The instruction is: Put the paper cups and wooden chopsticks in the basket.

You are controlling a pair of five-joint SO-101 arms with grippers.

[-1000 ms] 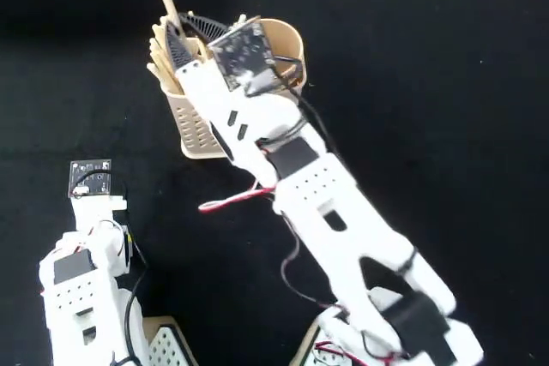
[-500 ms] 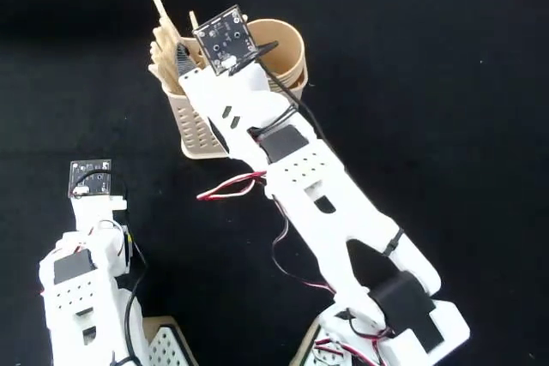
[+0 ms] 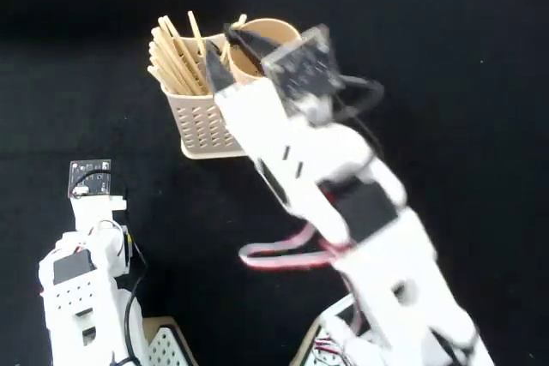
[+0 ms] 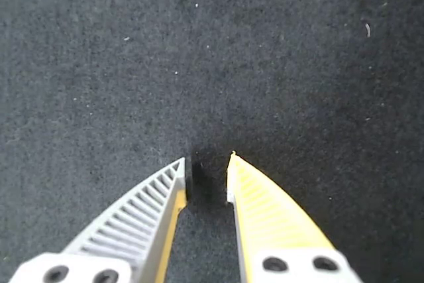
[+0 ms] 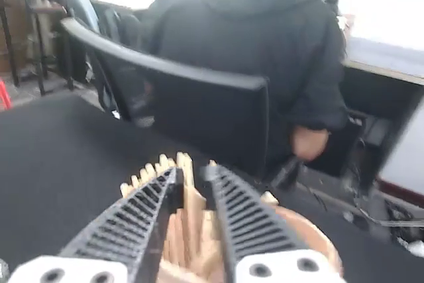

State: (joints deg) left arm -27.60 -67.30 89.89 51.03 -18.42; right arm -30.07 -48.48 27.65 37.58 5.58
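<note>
Two arms stand at the black table (image 3: 463,83). Nearest, at the high view's lower left, sits the left arm; its wrist view adds the left gripper (image 4: 207,160), fingers slightly parted over the cloth and holding nothing. Farther up, the right gripper (image 5: 192,171), narrowly parted and empty, hovers over the wooden chopsticks (image 3: 176,53) and a stack of paper cups (image 3: 273,33) standing in the basket (image 3: 206,130).

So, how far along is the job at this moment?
Done: the wooden chopsticks and a stack of tan paper cups stand in the beige perforated plastic basket. In hand: nothing; the open right gripper hovers above them. Left: apparently only withdrawing that arm.
</note>
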